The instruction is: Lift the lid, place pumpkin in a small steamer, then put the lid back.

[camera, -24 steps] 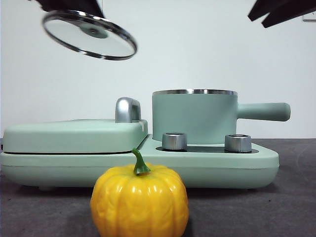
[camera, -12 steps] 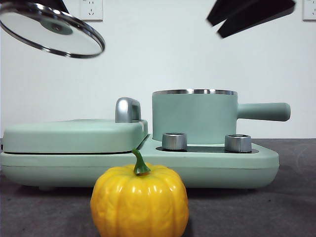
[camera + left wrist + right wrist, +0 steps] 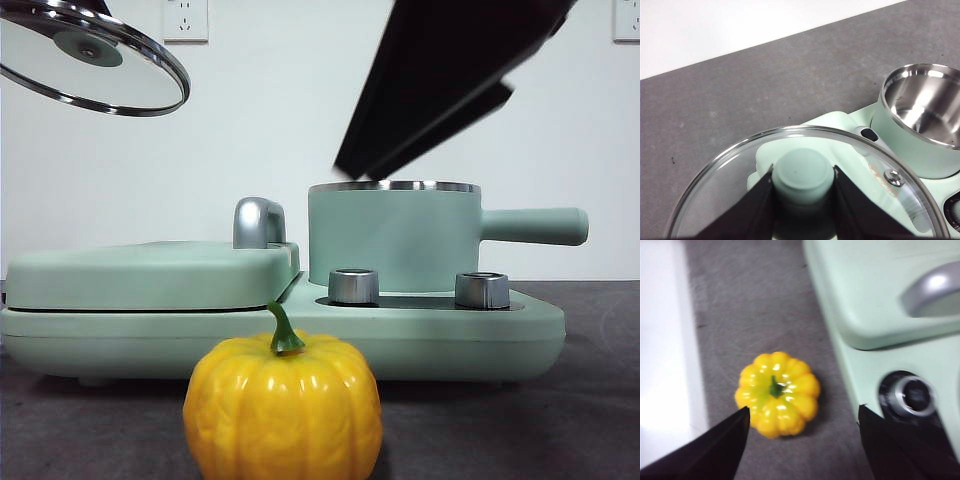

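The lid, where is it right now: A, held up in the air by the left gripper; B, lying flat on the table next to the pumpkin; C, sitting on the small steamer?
A: the left gripper is shut on the knob of the lid, which hangs tilted, high above the hinged cover, while the small steamer stands open.

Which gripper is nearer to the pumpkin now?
Right. The right gripper hangs open above the pumpkin; the left gripper holds the lid high, off to one side.

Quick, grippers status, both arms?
Left gripper: shut on the lid knob, lid held up in the air.
Right gripper: open, empty, above the pumpkin.
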